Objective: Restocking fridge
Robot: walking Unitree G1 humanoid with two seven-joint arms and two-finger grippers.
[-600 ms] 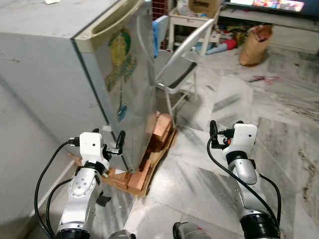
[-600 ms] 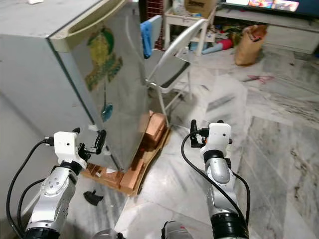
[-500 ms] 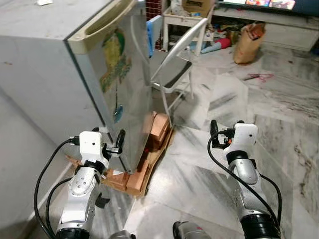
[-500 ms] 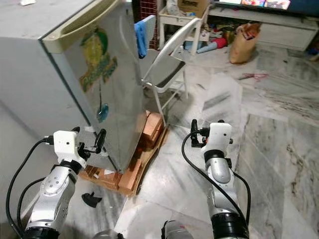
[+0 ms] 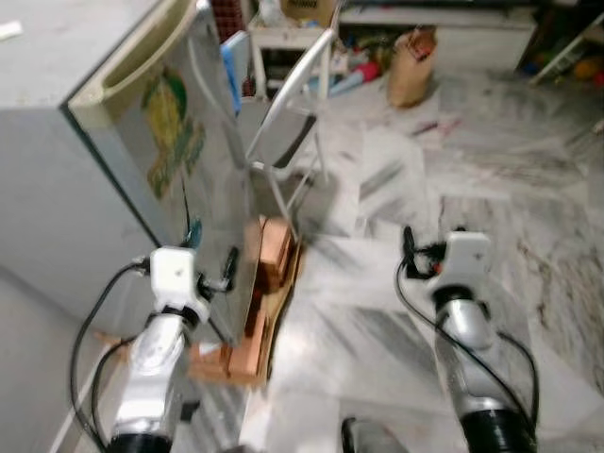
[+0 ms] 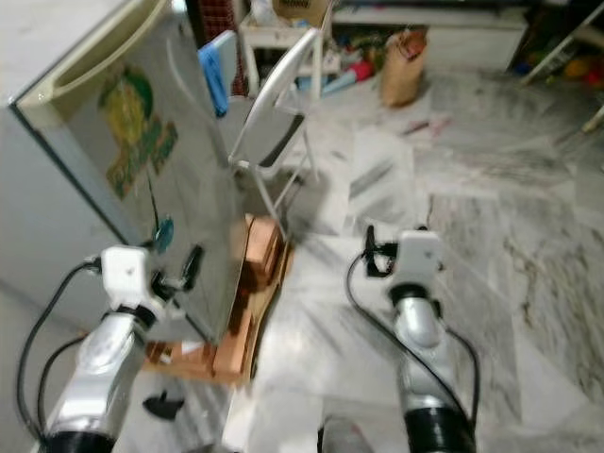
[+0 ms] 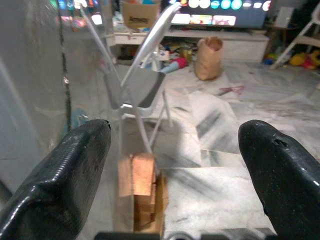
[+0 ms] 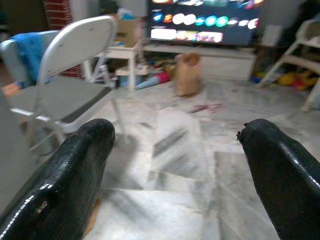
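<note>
A grey fridge (image 5: 113,179) with a green and yellow sticker on its shut door stands on my left, raised on bricks and boards (image 5: 267,260). My left gripper (image 5: 209,272) is held up close to the door's lower corner, open, with nothing between its fingers (image 7: 65,180). My right gripper (image 5: 431,253) hovers over the marble floor to the right of the fridge, open and holding nothing, with both fingers (image 8: 70,175) wide apart. I see no food or stock items.
A grey folding chair (image 5: 283,127) stands just beyond the fridge door, with a blue cloth (image 5: 233,61) behind it. Farther back are a small white table (image 5: 283,33), a brown paper bag (image 5: 411,68) and a low TV shelf (image 7: 235,42). Marble floor (image 5: 510,170) stretches to the right.
The whole picture has shifted and blurred, so the camera has moved: the fridge now sits further left and more floor shows on the right. Both arms have moved with the camera.
</note>
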